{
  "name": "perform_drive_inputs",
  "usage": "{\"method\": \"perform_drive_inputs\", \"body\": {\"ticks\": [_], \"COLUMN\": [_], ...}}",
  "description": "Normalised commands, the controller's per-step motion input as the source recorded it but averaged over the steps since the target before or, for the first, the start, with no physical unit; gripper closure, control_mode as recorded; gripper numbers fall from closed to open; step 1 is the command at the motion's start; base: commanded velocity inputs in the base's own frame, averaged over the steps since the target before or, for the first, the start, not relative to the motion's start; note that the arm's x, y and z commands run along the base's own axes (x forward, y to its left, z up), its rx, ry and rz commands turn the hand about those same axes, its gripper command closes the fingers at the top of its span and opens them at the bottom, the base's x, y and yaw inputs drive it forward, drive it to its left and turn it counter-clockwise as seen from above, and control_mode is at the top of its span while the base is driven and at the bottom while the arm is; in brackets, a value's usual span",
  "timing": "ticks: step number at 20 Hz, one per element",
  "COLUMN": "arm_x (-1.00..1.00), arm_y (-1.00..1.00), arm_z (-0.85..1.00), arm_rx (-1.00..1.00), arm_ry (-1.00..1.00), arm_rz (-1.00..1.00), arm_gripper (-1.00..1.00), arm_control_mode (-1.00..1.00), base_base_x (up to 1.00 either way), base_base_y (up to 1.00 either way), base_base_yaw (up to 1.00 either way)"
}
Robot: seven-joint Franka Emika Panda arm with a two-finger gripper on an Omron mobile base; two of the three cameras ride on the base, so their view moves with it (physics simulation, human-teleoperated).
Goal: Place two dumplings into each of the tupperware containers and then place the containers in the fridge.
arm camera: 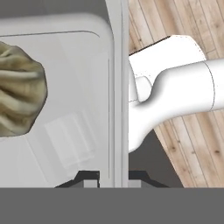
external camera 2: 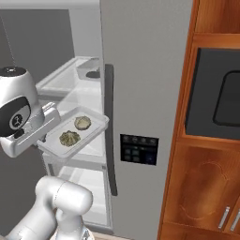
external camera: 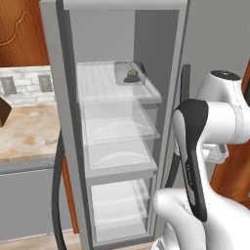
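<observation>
The light grey container [external camera 2: 92, 125] was seen held level at its rim by the gripper [arm camera: 113, 177], jaws pinched narrow on the rim wall, w/ two dumplings [external camera 2: 70, 138] lying inside, one nearer the hand, the other [external camera 2: 82, 122] just beyond it. The container was held in front of the open fridge [external camera 2: 140, 84], at approx. the height of a middle shelf. In the hand view one dumpling [arm camera: 19, 100] lay close beside the gripped rim. The dark grey container [external camera: 131, 74] sat on the top fridge shelf [external camera: 105, 83], toward the back right, w/ dumplings [external camera: 132, 73] in it; their no. couldn't be told.
</observation>
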Motion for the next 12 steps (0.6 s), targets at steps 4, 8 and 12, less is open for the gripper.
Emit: {"method": "perform_drive_inputs", "body": {"ticks": [4,8,12], "arm_x": [0.00,0.00,0.00], "arm_y": [0.00,0.00,0.00], "arm_z": [0.00,0.00,0.00], "arm_rx": [0.00,0.00,0.00], "arm_ry": [0.00,0.00,0.00], "arm_rz": [0.00,0.00,0.00], "arm_gripper": [1.00,1.00,1.00], "arm_control_mode": [1.00,1.00,1.00], "base_base_x": [0.29,0.30,0.30], "base_base_y": [0.25,0.19,0.40], "base_base_yaw": [-0.02,0.00,0.00]}}
